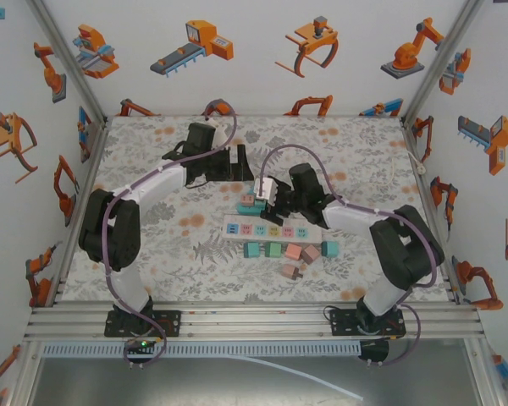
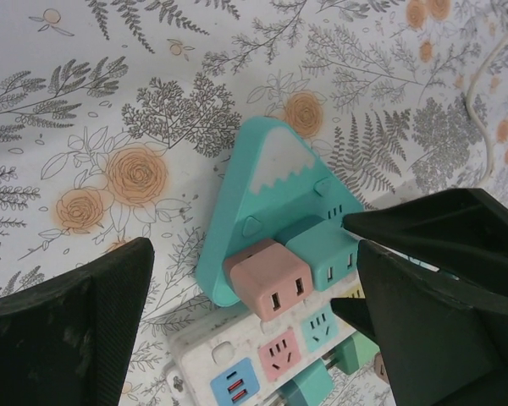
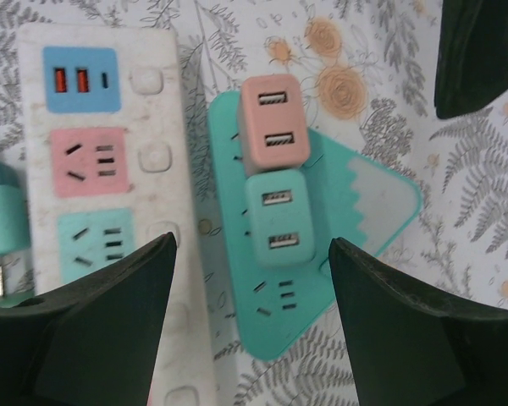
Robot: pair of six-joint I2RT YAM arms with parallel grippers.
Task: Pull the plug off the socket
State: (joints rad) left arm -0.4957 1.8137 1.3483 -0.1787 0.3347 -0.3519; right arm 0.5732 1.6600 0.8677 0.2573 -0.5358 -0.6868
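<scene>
A teal triangular socket (image 2: 271, 178) (image 3: 377, 211) (image 1: 252, 208) lies flat beside a white power strip (image 2: 262, 359) (image 3: 102, 101) (image 1: 267, 228). Two plugs are seated in it side by side, a pink plug (image 2: 269, 279) (image 3: 273, 123) and a teal plug (image 2: 326, 254) (image 3: 275, 220). My right gripper (image 3: 252, 241) (image 1: 273, 199) hovers open over the teal plug's end of the socket, its fingers apart from it. Just beyond the socket, my left gripper (image 2: 254, 254) (image 1: 242, 169) stands wide open with nothing held.
Several loose teal and pink plugs (image 1: 292, 252) lie in front of the power strip, and two teal ones (image 2: 356, 351) sit against its edge. A white cable (image 2: 483, 110) runs along the right wall. The two grippers are close together over the socket.
</scene>
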